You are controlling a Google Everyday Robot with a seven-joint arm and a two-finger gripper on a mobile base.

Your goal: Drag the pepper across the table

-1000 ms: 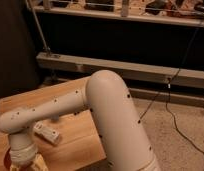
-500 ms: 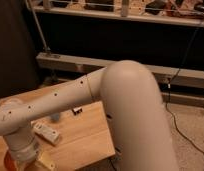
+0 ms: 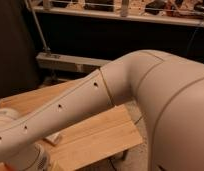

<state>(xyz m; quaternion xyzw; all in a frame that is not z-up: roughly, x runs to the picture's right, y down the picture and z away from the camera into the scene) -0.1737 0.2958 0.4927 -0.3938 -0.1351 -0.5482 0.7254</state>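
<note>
The light wooden table (image 3: 97, 134) fills the lower left of the camera view. My white arm (image 3: 145, 90) reaches across it from the right, down to the lower left corner. Only its wrist (image 3: 26, 159) shows there, high over the table's near left part. My gripper is below the wrist and out of the frame. The pepper is hidden or out of view.
A small white object (image 3: 54, 139) lies on the table just right of the wrist, partly covered by the arm. The table's right edge (image 3: 131, 131) drops to the floor. A dark shelf unit with a metal rail (image 3: 75, 62) stands behind the table.
The arm has swung closer to the camera and now covers much more of the table. The wrist has risen and shows in the lower left corner.
</note>
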